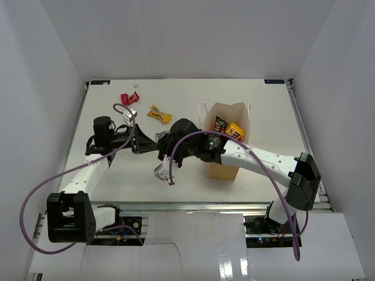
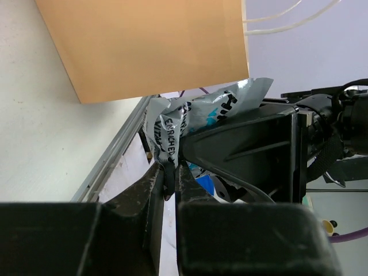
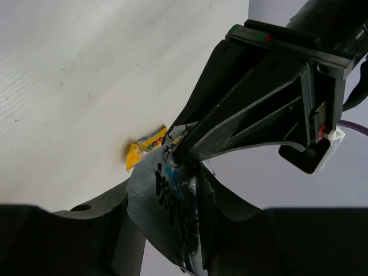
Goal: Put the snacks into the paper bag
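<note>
**Mid-air handover.** Two snacks lie loose toward the left of the surface [image 1: 263, 105]: a red packet [image 1: 129, 98] at about 11 o'clock from the meeting arms and a yellow packet [image 1: 159, 113] at 12 o'clock. At centre, the left gripper [image 2: 171, 178] is closed to a sliver on the crumpled edge of a silver-and-blue packet [image 2: 195, 112], held aloft. The right gripper [image 3: 172, 230], reaching in from 3 o'clock, is closing on the other end of the same packet. This looks like a handover, passing the snack to the arm nearer the bag. At right, the paper bag [image 1: 225, 170] stands upright with its mouth open. A dark packet [image 1: 220, 123] and an orange-yellow packet [image 1: 236, 130] already sit inside it.
</note>
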### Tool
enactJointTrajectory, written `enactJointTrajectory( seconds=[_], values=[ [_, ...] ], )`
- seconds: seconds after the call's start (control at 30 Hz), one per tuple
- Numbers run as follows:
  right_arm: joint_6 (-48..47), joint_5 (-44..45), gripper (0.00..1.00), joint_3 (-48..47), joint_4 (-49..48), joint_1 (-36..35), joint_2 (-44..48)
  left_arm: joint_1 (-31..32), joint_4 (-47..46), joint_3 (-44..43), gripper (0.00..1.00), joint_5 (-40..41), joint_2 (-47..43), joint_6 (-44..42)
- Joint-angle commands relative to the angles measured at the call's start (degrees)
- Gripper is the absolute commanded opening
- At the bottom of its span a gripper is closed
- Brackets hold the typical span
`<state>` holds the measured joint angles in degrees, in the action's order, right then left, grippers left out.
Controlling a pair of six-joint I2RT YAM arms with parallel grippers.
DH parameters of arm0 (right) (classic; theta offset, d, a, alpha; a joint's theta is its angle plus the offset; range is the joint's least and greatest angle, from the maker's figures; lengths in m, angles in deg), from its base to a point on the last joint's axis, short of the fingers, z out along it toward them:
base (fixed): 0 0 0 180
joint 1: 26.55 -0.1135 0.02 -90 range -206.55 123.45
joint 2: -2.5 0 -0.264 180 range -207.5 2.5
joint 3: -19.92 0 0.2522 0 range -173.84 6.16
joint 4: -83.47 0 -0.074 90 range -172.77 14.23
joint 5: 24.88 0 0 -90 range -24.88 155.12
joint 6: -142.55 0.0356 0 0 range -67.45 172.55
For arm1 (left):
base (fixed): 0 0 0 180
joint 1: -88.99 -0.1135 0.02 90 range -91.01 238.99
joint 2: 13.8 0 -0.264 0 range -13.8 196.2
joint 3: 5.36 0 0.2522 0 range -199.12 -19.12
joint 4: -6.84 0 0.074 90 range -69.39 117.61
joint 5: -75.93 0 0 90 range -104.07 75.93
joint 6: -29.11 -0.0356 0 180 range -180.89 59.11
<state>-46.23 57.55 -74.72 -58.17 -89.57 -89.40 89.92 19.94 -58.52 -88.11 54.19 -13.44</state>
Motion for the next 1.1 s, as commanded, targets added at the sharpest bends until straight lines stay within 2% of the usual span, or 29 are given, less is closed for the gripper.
enactJointTrajectory(
  seconds=[0.0, 0.07, 0.1, 0.2, 0.3, 0.33, 0.5, 0.63, 0.7, 0.73, 0.77, 0.8, 0.83, 0.87, 0.93, 0.97, 1.07],
  values=[
    [-1.15, 2.92, 0.39, -1.91, -1.92, -0.08, 0.31, 0.30, -1.09, 0.46, 0.14, -2.86, -2.33, -0.16],
    [-1.24, 3.00, 0.31, -1.30, -2.27, -0.08, 1.01, 0.39, -0.74, 0.02, 0.19, -2.69, -2.24, -0.42],
    [-1.32, 3.00, 0.27, -1.12, -2.45, 0.01, 1.19, 0.30, -0.48, -0.67, 0.26, -2.51, -2.24, -0.59],
    [-1.06, 2.65, 0.20, -0.33, -2.45, -0.08, 2.16, 0.30, 2.14, -2.26, 0.37, -0.67, -2.33, -1.73],
    [0.60, 1.87, 0.16, -0.07, -2.54, -0.08, 3.30, 0.30, 4.26, -5.59, 0.60, 2.40, -2.24, -3.32],
    [1.22, 1.60, 0.15, -0.15, -2.54, -0.08, 4.00, 0.21, 4.62, -7.52, 0.65, 3.11, -2.16, -3.75],
    [8.94, -3.83, 0.13, -1.73, -1.75, 0.09, 6.73, -0.66, 7.78, -12.98, 0.71, 9.76, -1.45, -5.77],
    [22.37, -10.25, 0.08, -5.68, -0.78, 0.09, 9.36, -0.75, 13.49, -16.76, 0.73, 20.03, -1.19, -10.43],
    [33.88, -14.20, 0.08, -9.28, -1.31, 0.97, 10.16, -0.75, 14.64, -17.55, 0.73, 24.19, -0.84, -11.66],
    [38.70, -15.35, 0.08, -10.43, -2.09, 1.50, 10.94, -0.75, 14.90, -17.82, 0.73, 29.17, -0.66, -12.02],
    [50.24, -16.24, 0.08, -11.65, -3.67, 3.33, 11.47, -0.84, 16.04, -18.17, 0.76, 32.35, -0.23, -12.28],
    [56.10, -17.29, 0.08, -12.02, -7.42, 4.65, 12.00, -0.75, 16.31, -19.56, 0.98, 35.25, 0.04, -13.24],
    [61.55, -17.39, 0.08, -12.11, -9.29, 5.88, 13.05, -0.75, 16.31, -20.19, 0.98, 39.80, 0.13, -13.42],
    [71.09, -16.95, 0.08, -12.02, -12.00, 9.03, 13.58, -0.75, 15.53, -21.15, 0.98, 41.76, 0.48, -13.77],
    [81.50, -12.76, 0.08, -11.41, -14.83, 12.65, 15.25, -0.75, 13.95, -21.77, 0.98, 44.58, 0.92, -14.22],
    [89.21, -11.86, 0.08, -11.06, -15.89, 17.10, 15.52, -0.75, 12.20, -21.95, 0.98, 46.69, 1.79, -14.22],
    [97.97, -11.95, 0.08, -10.18, -15.72, 25.55, 17.01, -0.75, 6.15, -20.46, 0.98, 48.46, 3.37, -10.63]
  ],
)
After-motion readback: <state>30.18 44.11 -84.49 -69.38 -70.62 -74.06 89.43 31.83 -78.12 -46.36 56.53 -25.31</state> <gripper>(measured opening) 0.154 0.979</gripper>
